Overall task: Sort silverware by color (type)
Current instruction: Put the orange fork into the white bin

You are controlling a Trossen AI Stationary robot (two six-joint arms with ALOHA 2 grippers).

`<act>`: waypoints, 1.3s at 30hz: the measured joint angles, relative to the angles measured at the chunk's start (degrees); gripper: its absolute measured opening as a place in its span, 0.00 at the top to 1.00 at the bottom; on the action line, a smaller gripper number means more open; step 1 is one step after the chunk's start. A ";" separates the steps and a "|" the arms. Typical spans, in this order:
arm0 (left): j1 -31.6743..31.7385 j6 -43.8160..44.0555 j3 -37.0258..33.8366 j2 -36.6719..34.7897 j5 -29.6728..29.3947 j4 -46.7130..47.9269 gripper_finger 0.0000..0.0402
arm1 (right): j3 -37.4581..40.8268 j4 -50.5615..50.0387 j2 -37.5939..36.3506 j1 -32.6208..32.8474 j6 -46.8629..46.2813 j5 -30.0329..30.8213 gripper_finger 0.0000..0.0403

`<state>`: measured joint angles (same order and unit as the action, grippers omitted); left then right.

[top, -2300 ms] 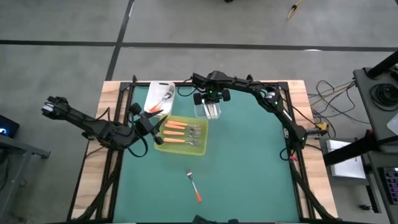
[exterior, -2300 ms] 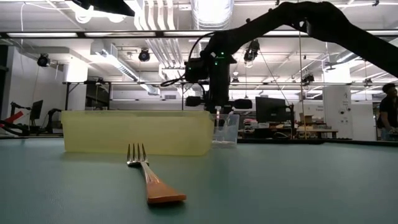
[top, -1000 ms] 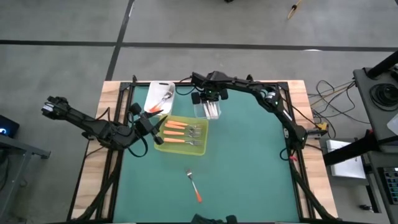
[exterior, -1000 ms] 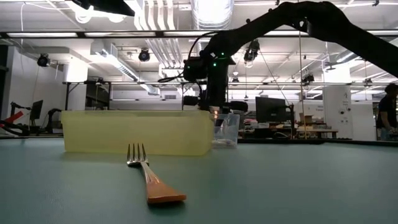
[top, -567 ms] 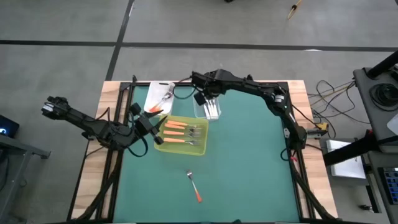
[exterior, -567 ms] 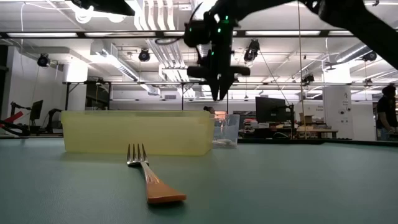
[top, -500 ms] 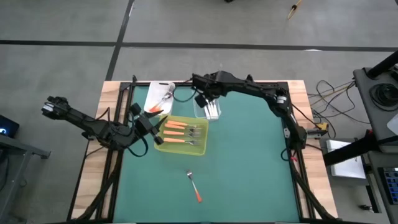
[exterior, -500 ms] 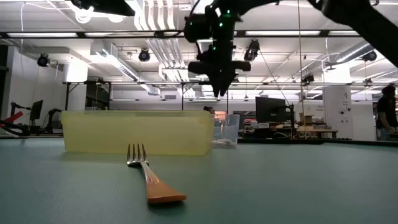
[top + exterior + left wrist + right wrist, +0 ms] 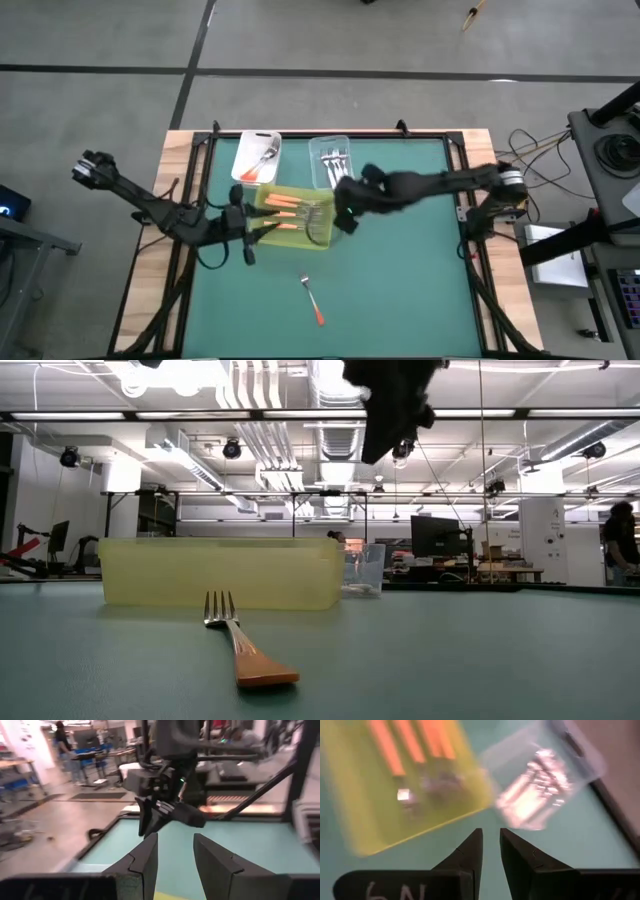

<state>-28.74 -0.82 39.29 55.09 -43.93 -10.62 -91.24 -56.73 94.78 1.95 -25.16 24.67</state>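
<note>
Nearest me, one orange-handled fork with a silver head (image 9: 311, 298) lies alone on the green table mat (image 9: 400, 290). Beyond it, my left gripper (image 9: 240, 226) sits at the near-left edge of the yellow-green plastic tray (image 9: 322, 238), fingers (image 9: 144, 862) parted and holding nothing. My right gripper (image 9: 342, 213) hangs above the tray's right end, fingers (image 9: 470, 852) a narrow gap apart, empty. Orange-handled pieces (image 9: 283, 204) lie in the tray. Farther back, the clear tub (image 9: 330, 160) holds silver utensils, and the white tub (image 9: 256, 158) holds what look like spoons, blurred.
</note>
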 joint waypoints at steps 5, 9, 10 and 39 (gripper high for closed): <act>-3.31 5.10 0.00 5.11 0.62 -4.85 0.73 | 10.96 11.04 -7.40 6.63 -1.18 0.00 0.86; -4.79 10.68 1.95 9.40 0.64 -6.42 0.73 | 17.38 15.77 -11.82 11.47 -0.49 0.03 0.86; -5.00 12.38 2.78 10.50 0.64 -6.44 0.73 | 18.98 16.83 -12.73 12.63 -0.29 0.03 0.86; -1.10 73.75 55.92 51.36 5.13 49.93 0.73 | 44.40 34.79 -31.32 24.07 17.15 0.83 0.86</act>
<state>-29.84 72.93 95.21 106.45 -38.80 39.31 -46.84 -21.95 63.46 26.02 -8.00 25.50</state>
